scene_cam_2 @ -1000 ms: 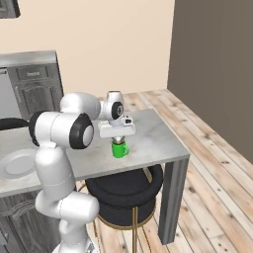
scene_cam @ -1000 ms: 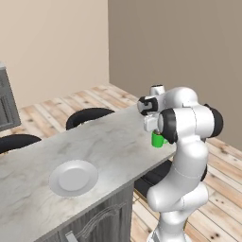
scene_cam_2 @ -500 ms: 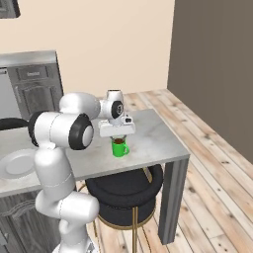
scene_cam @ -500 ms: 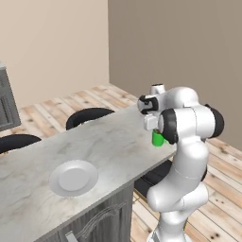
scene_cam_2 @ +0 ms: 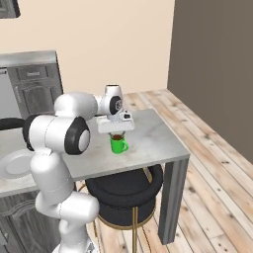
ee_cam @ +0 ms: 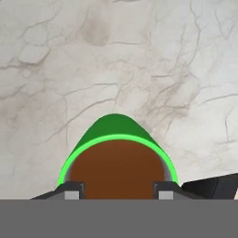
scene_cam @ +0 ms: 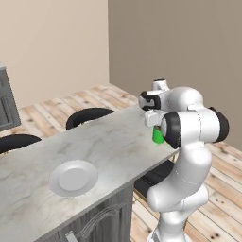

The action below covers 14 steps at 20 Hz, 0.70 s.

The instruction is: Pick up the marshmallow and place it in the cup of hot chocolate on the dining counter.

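We see the gripper (scene_cam_2: pixel 117 132) holding the cup of hot chocolate (scene_cam_2: pixel 118 145) by its rim. Cup hangs just above the dining counter (scene_cam_2: pixel 153 140) nr its right end. In hand view the two fingertips (ee_cam: pixel 73 191) stand apart over the brown liquid, one at each side of the green rim (ee_cam: pixel 119 137); jaws partly open, the cup caught between them. Marshmallow: can't tell where it is. White plate (scene_cam: pixel 73 177) lies well apart, left along the slab.

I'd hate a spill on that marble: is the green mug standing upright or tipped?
Upright. The green mug hangs from the gripper just above the dining counter, and the hand view shows its round rim level, with brown hot chocolate filling it.
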Available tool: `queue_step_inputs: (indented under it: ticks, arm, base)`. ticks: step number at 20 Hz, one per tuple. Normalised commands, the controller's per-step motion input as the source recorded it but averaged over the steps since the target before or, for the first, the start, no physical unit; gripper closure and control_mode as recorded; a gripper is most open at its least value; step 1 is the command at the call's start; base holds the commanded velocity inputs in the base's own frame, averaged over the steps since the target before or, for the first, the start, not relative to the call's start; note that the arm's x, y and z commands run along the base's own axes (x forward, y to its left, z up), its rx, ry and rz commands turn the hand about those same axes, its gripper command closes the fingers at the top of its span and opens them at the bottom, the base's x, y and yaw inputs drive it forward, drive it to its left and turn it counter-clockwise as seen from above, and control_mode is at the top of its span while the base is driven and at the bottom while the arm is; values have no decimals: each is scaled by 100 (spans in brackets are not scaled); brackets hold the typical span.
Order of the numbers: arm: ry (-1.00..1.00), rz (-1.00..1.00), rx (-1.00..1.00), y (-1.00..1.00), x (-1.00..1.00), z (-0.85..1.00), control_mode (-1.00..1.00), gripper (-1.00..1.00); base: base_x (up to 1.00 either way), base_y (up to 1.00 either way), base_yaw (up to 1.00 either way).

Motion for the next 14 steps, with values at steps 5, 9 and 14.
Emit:
queue_step_inputs:
  ticks: [5, 9, 14]
  arm:
    - [0, 0, 1, 9, 20, -58, -100, 100]
    - [0, 0, 5, 1, 0, -61, -100, 100]
    - [-6, 0, 0, 3, -17, -4, -100, 100]
  base:
    - [0, 0, 0]
    - [0, 0, 0]
    - [0, 0, 0]
